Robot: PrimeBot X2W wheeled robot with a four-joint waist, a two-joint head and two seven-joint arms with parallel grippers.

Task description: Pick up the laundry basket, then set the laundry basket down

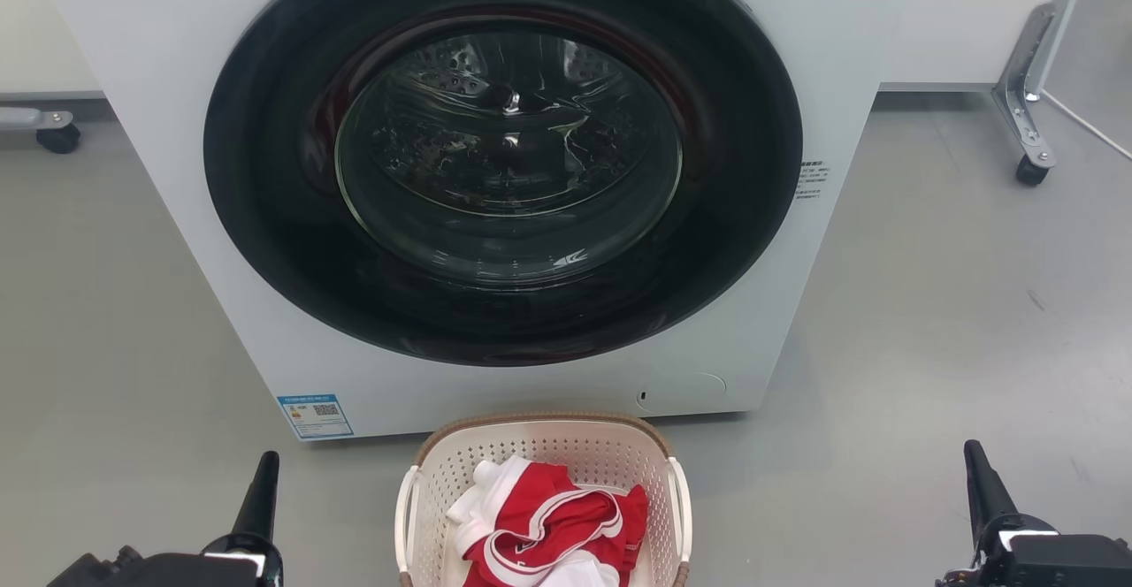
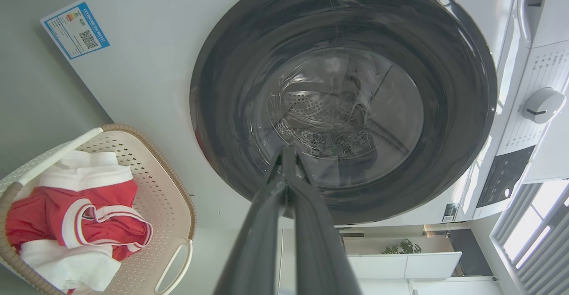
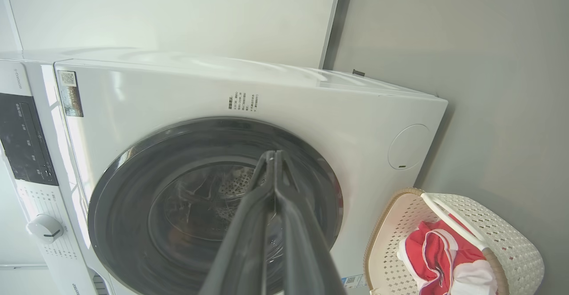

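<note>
**Basket on the floor, both pincers shut and empty**

Laundry basket (image 1: 541,451) sits on the grey floor (image 1: 929,348) just in front of the white washing machine (image 1: 168,216), centred below its round dark door (image 1: 504,322), which is closed. The basket's brown rim is close to the machine's lower edge — whether the two touch cannot be told. A red and white garment (image 1: 548,525) lies crumpled inside it, and a white loop handle (image 1: 681,507) shows on each long side.

The left pincer (image 2: 286,150) has its two dark fingers pressed together, pinching nothing; in the head view it stands to the left of the basket, apart from it. The right pincer (image 3: 273,153) is likewise pressed together and empty — it stands well apart from the basket on the right. A blue label (image 1: 315,415) sits at the machine's lower left corner.
</note>
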